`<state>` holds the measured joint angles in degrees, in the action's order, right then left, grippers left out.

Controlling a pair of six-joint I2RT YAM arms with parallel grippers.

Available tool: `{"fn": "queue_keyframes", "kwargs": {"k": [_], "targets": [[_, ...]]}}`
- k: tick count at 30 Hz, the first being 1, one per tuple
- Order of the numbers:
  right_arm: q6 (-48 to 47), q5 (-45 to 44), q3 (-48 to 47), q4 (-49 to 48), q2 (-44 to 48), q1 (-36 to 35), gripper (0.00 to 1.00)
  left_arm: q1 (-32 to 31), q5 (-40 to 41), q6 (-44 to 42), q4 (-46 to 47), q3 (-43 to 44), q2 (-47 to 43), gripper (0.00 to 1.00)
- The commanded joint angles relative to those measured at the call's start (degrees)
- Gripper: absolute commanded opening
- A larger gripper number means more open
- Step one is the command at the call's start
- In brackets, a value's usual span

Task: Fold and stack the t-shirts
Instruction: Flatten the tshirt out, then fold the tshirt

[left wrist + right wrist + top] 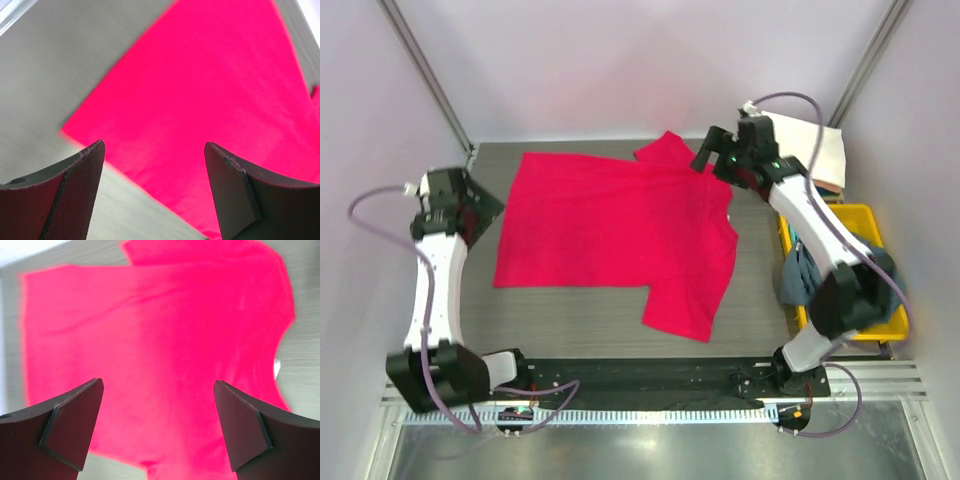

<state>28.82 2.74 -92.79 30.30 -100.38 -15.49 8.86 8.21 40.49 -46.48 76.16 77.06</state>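
Note:
A crimson-pink t-shirt (620,235) lies spread flat on the grey table, hem to the left, collar to the right, one sleeve at the back and one at the front. My left gripper (485,208) is open and empty beside the shirt's left hem; the shirt's corner (200,90) fills the left wrist view. My right gripper (705,152) is open and empty above the shirt's back sleeve and collar; the shirt (160,340) fills the right wrist view. A slate blue-grey t-shirt (800,270) hangs over the yellow tray's edge. A folded cream-white cloth (810,150) lies at the back right.
A yellow plastic tray (850,225) stands at the right edge of the table, under my right arm. Metal frame posts (425,75) rise at the back corners. A black rail (640,375) runs along the near edge.

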Motion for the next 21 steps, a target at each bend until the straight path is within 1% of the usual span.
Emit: {"fn": "queue_keyframes", "kwargs": {"k": [1, 2, 3, 4, 5, 6, 8, 9, 11, 15, 21], "targets": [[5.28, 1.2, 16.64, -0.77, 13.75, -1.03, 0.97, 6.31, 0.44, 5.99, 1.47, -15.83, -7.06, 0.81], [6.24, 1.04, 20.77, -0.95, 17.11, -1.82, 0.97, 7.73, -1.16, 6.61, 2.96, -19.26, -11.53, 0.81], [7.99, 0.69, 28.55, -1.12, 20.28, -2.87, 0.97, 9.05, -3.18, 7.14, 5.58, -25.65, -13.58, 0.81], [9.05, -0.27, 32.2, -1.3, 26.75, -3.75, 0.97, 10.98, -4.76, 7.32, 6.91, -28.06, -14.99, 0.8], [10.02, -0.72, 35.8, -1.3, 29.68, -5.68, 0.97, 11.7, -4.78, 7.76, 7.1, -30.17, -15.88, 0.79], [11.86, -0.72, 42.1, -1.47, 32.5, -6.48, 0.97, 12.57, -4.87, 7.76, 7.1, -32.54, -16.93, 0.79], [13.27, -0.9, 47.24, -1.13, 40.48, -8.23, 0.97, 12.67, -5.92, 7.94, 8.42, -34.84, -17.64, 0.78], [13.89, -1.07, 51.01, -0.69, 42.96, -9.38, 0.97, 12.76, -6.36, 8.11, 10.16, -35.63, -17.99, 0.78], [15.12, -2.29, 53.76, 2.2, 48.49, -10.18, 0.97, 12.67, -7.85, 8.2, 12.1, -37.92, -17.56, 0.77], [16.01, -1.17, 59.47, 4.32, 54.13, -10.53, 0.97, 12.67, -7.86, 8.38, 14.22, -39.07, -14.31, 0.73], [15.57, -0.02, 62.03, 4.42, 55.82, -10.71, 0.97, 12.76, -4.0, 8.9, 16.06, -39.16, -10.18, 0.71]]}}
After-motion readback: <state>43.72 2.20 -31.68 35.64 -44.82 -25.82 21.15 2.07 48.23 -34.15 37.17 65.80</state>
